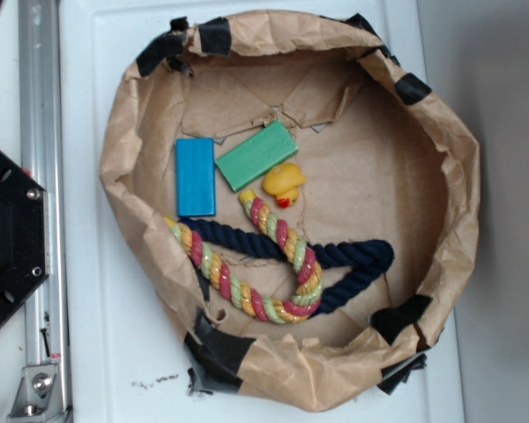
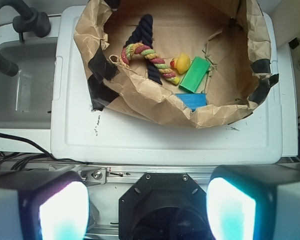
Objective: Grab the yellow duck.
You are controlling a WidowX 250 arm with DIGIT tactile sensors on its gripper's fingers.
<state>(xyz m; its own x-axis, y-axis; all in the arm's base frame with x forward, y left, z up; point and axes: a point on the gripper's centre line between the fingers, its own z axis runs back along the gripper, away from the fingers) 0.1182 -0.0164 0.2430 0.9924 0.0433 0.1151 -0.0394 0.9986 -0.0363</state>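
1. In the overhead view we are seeing a black hexagonal base plate (image 1: 9,238) sitting at the far left, beside a silver rail (image 1: 42,203) running down the white desk (image 1: 88,335).
2. We are looking next at a crumpled brown paper bowl (image 1: 123,150) patched with black tape, lying on the desk and holding every item.
3. Inside it, a blue block (image 1: 195,176) is lying furthest left, with a green block (image 1: 257,155) angled just beside it on the right.
4. The yellow duck (image 1: 284,183) is sitting just right of the green block's lower end, seemingly touching it, with its red beak pointing down toward the ropes.
5. A yellow, pink and green braided rope (image 1: 247,295) is curling below the blocks, one end reaching up to just beside the duck.
6. A dark navy rope (image 1: 353,257) is crossing under the braided rope and stretching to the right.
7. In the wrist view we are finding the same bowl at the top, with the duck (image 2: 181,63) between the braided rope (image 2: 145,54) and the green block (image 2: 195,75).
8. The two fingers (image 2: 65,212) are glowing at the bottom corners of the wrist view, spread wide with nothing between them, well apart from the duck; the point midway between them (image 2: 147,212) falls over the black base.
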